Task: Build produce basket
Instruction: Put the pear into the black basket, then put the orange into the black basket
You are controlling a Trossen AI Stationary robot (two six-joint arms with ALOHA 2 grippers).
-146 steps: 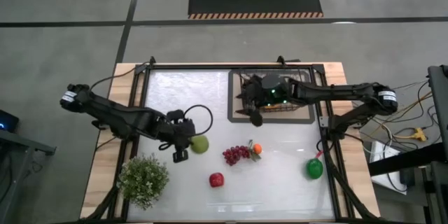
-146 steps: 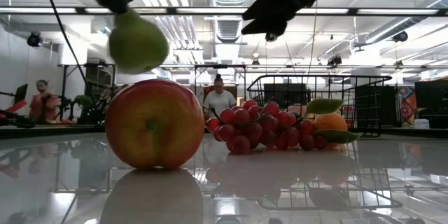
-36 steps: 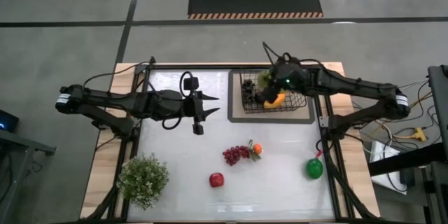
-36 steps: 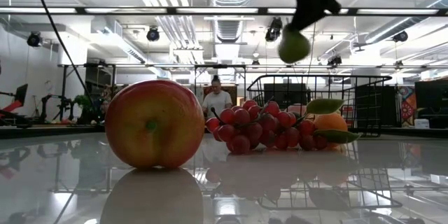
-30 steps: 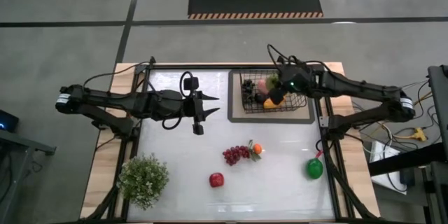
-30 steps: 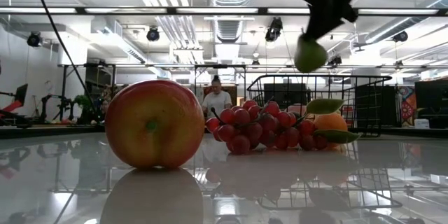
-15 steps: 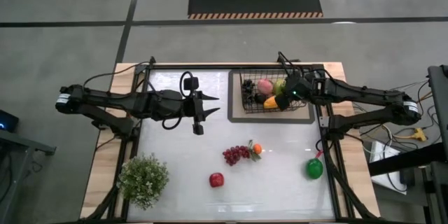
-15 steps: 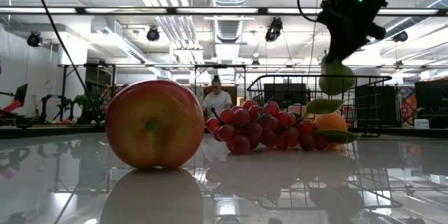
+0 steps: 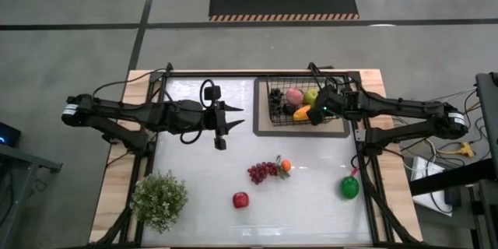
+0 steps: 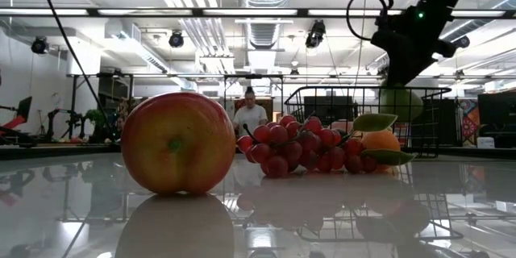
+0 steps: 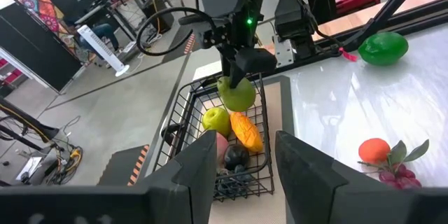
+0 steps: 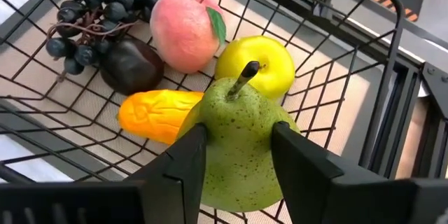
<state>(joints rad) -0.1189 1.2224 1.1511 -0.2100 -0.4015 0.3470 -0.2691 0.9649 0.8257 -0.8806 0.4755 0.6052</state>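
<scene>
While the left arm waits over the middle of the table's far half, the right gripper (image 12: 238,175) hangs above the basket (image 9: 336,118) with a green pear (image 12: 238,150) pinched between its two fingers. Pear is upright, stem up, clear of the fruit below it. Right wrist view shows the fingers closed on its sides, jaws partly apart to the pear's width.

Basket sits at the table's far right corner on a tan mat (image 9: 264,128). Contents, seen through the mesh: pink peach (image 12: 183,29), yellow-green apple (image 12: 269,57) just beside it, orange mango (image 12: 154,115) lying flat, dark grapes (image 12: 87,14) in the corner, and a dark rounded piece (image 12: 133,70) touching the grapes; cannot tell what it is.

Left gripper (image 9: 233,118) points toward the basket, well apart from it. Nothing between its fingers; they stand partly open, as the left wrist view shows them with a clear gap.

Loose produce on the white tabletop (image 9: 194,171):
- red grapes (image 9: 261,172) near centre, tangerine (image 9: 285,166) with leaves touching them
- red apple (image 9: 240,200) nearer the front edge, apart from the grapes
- green pepper (image 9: 349,187) by the right rail, well apart from the rest

Bushy potted plant (image 9: 159,199) stands at the near left corner. Low view: a person (image 10: 251,117) is in the room behind the table.
</scene>
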